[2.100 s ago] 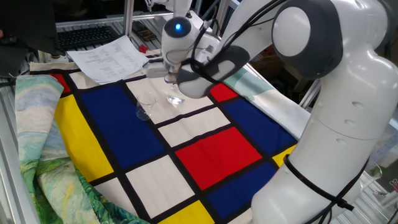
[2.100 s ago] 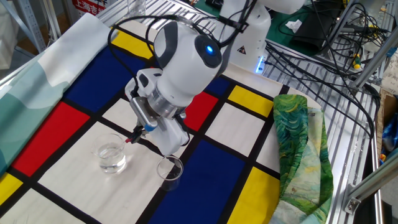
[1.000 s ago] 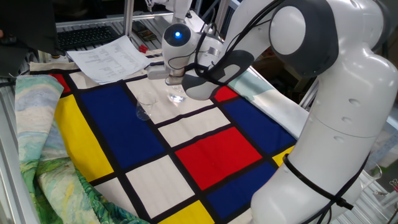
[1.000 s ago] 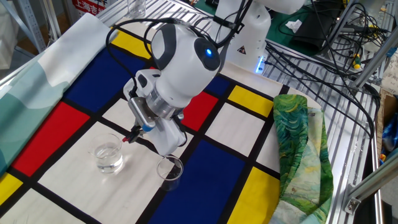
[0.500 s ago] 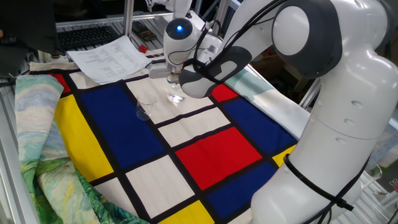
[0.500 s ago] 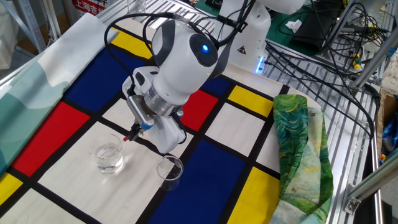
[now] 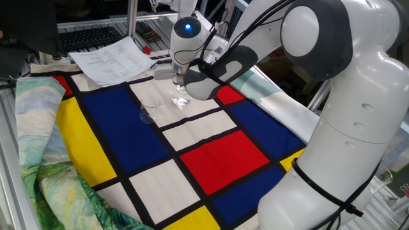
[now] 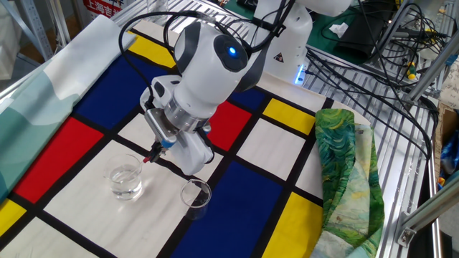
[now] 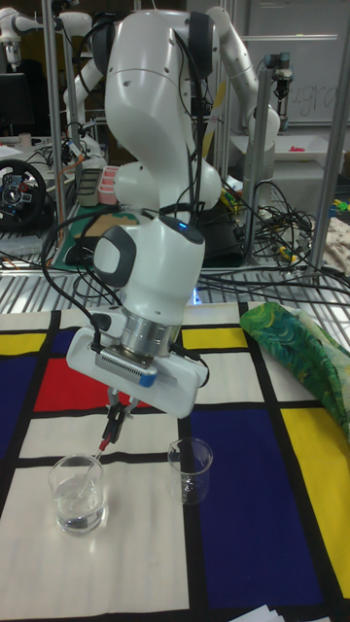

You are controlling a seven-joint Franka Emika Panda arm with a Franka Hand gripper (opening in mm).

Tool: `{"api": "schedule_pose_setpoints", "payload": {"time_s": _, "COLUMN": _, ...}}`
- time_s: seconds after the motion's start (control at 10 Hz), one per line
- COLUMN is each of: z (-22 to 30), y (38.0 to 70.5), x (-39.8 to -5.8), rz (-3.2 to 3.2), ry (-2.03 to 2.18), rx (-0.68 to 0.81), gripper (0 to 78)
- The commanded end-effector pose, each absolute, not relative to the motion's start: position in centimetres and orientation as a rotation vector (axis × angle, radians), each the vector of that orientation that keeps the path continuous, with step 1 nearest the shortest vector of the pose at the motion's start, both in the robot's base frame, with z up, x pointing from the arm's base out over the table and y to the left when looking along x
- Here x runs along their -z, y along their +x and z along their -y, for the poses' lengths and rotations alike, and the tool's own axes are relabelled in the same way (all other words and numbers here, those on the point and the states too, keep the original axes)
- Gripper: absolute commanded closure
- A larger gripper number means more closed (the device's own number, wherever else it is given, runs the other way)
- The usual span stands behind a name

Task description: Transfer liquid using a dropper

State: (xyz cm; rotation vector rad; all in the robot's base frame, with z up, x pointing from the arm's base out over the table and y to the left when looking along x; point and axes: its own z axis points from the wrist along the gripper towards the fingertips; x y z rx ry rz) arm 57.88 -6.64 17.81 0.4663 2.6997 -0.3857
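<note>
My gripper (image 9: pixel 116 416) is shut on the dropper (image 9: pixel 98 457), pinching it near its small red bulb. The thin clear tube slants down into a small clear glass (image 9: pixel 78 493) on a white square. That glass is about half full of clear liquid (image 9: pixel 78 522). From the other fixed view the gripper (image 8: pixel 159 149) hangs just above and right of this glass (image 8: pixel 125 180), with the bulb end of the dropper (image 8: pixel 148 159) showing. A second small glass (image 9: pixel 190 469) (image 8: pixel 195 197) stands empty beside it. In one fixed view my hand covers the gripper and both glasses (image 7: pixel 181 98) (image 7: pixel 149 110) show faintly.
A cloth of red, blue, yellow and white squares (image 8: pixel 64 143) covers the table. A green patterned cloth (image 8: pixel 344 165) lies bunched at one side. Papers (image 7: pixel 112 59) rest at the far edge, and cables (image 8: pixel 358 43) run behind the arm's base.
My hand has shifted slightly toward the glass with liquid, the dropper still held. Both glasses stay where they were.
</note>
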Motion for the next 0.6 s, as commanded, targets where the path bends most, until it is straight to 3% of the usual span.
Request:
{"api": "schedule_pose_setpoints", "payload": {"time_s": 0.1, "z": 6.64, "y": 57.91, "x": -17.93, "rz": -2.709, "ry": 0.458, "rx": 0.384, "gripper": 76.4}}
{"api": "schedule_pose_setpoints", "payload": {"time_s": 0.3, "z": 6.64, "y": 57.91, "x": -17.93, "rz": -2.711, "ry": 0.453, "rx": 0.385, "gripper": 76.4}}
{"api": "schedule_pose_setpoints", "payload": {"time_s": 0.4, "z": 6.64, "y": 57.91, "x": -17.93, "rz": -2.711, "ry": 0.453, "rx": 0.385, "gripper": 0.3}}
{"api": "schedule_pose_setpoints", "payload": {"time_s": 0.6, "z": 6.64, "y": 57.91, "x": -17.93, "rz": -2.711, "ry": 0.453, "rx": 0.385, "gripper": 0.3}}
